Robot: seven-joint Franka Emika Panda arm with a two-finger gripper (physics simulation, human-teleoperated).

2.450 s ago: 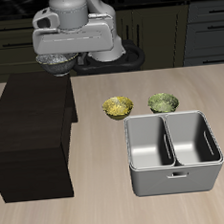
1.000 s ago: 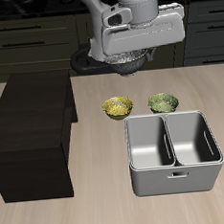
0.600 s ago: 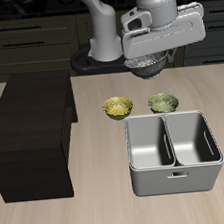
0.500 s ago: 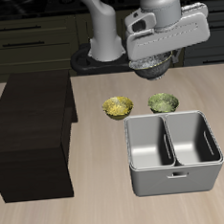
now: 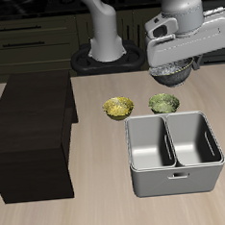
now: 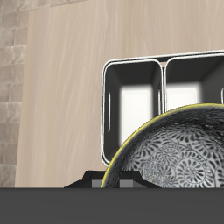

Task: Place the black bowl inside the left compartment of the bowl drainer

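Observation:
The black bowl (image 5: 172, 76), silvery-grey and speckled, hangs in the air with my gripper (image 5: 178, 64) shut on its rim. It is high above the table, just behind the bowl drainer (image 5: 175, 182), roughly over one small yellow-green bowl (image 5: 164, 102). In the wrist view the black bowl (image 6: 179, 153) fills the foreground, with a yellow-green edge line. Beyond it the bowl drainer (image 6: 107, 96) shows two wells, both with nothing in them. My fingertips are hidden by the hand and the bowl.
A second yellow-green bowl (image 5: 119, 107) sits beside the first, behind the drainer. A large black cabinet (image 5: 30, 136) stands on the table to the left of these bowls in the exterior view. The robot's base (image 5: 105, 55) is at the back.
My gripper has carried the black bowl sideways from above the black cabinet, across the back of the table, to a spot behind the drainer, and it has come slightly lower.

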